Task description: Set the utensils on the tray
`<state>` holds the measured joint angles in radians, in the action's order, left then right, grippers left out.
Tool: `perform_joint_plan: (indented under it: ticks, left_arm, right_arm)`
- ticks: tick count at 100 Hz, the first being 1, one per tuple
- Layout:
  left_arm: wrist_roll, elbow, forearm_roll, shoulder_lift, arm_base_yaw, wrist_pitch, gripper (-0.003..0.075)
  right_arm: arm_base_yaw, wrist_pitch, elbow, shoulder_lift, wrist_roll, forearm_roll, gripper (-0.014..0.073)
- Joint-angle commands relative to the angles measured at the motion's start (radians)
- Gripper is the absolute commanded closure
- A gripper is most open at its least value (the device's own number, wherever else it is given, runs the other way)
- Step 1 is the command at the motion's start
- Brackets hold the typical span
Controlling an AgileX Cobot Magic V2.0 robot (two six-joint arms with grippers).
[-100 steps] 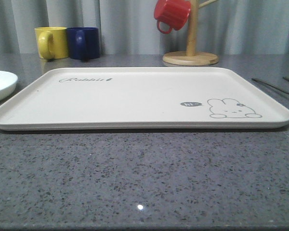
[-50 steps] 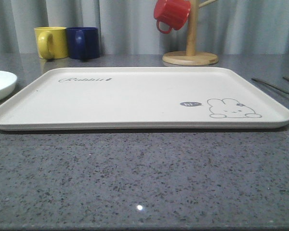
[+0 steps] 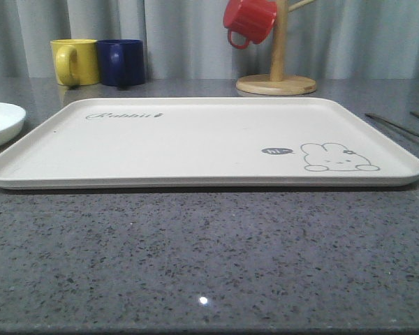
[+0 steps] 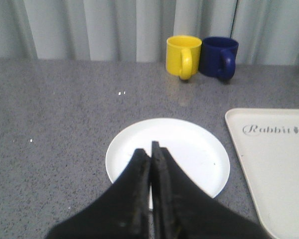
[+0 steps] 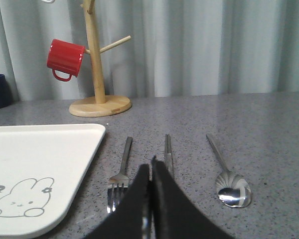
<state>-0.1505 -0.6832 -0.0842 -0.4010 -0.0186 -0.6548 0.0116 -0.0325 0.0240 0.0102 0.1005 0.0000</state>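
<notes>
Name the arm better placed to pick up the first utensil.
Right. The right gripper is shut near the fork, knife and spoon beside the tray; the left gripper hangs over a white plate.

You are working over a grey speckled stone-look counter, smooth enough to throw back a small glint of light. The cream rectangular tray looks like matt plastic with printed line art. The slim silver fork, knife and oval-bowled spoon are polished metal, the spoon bowl mirror-bright. The mug stand is pale bare wood. The round white plate and the red mug look glazed and glossy.
</notes>
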Motion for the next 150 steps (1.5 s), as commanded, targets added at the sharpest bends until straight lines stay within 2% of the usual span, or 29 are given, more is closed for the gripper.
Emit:
perform_joint_plan:
  ticks: [1,17,57,64,82,89,109,117,138,150]
  left_arm:
    - [-0.001,-0.12,-0.001,-0.117,0.0,-0.041,0.0739]
    - [-0.001,-0.219,-0.001,-0.275,0.0,-0.145,0.0739]
    - [0.006,-0.233,-0.017,-0.471,0.0,-0.169,0.0722]
    - [0.006,-0.233,-0.014,-0.48,0.0,-0.176,0.0648]
    - [0.006,-0.233,-0.014,-0.482,0.0,-0.192,0.0289]
    - [0.006,-0.233,-0.016,-0.482,0.0,-0.192,0.0223]
    - [0.002,-0.238,-0.022,-0.498,0.0,-0.167,0.0216]
    - [-0.004,-0.274,-0.041,-0.548,0.005,-0.205,0.0216]
    - [0.001,-0.408,-0.041,-0.731,0.115,-0.231,0.0216]
    - [0.054,-0.479,-0.012,-0.841,0.161,-0.265,0.0216]
  right_arm:
    - [-0.003,-0.083,0.003,0.019,-0.008,-0.014,0.0662]
    - [-0.003,-0.083,0.003,0.019,-0.008,-0.014,0.0662]
    - [-0.003,-0.083,0.003,0.019,-0.008,-0.014,0.0662]
    - [-0.003,-0.083,0.003,0.019,-0.008,-0.014,0.0662]
    - [-0.003,-0.083,0.003,0.019,-0.008,-0.014,0.0662]
    - [-0.003,-0.083,0.003,0.019,-0.008,-0.014,0.0662]
    - [-0.003,-0.083,0.003,0.019,-0.008,-0.014,0.0662]
    - [-0.003,-0.083,0.003,0.019,-0.008,-0.014,0.0662]
    - [-0.003,-0.083,0.003,0.019,-0.008,-0.014,0.0662]
    - [-0.003,-0.083,0.003,0.019,-0.008,-0.014,0.0662]
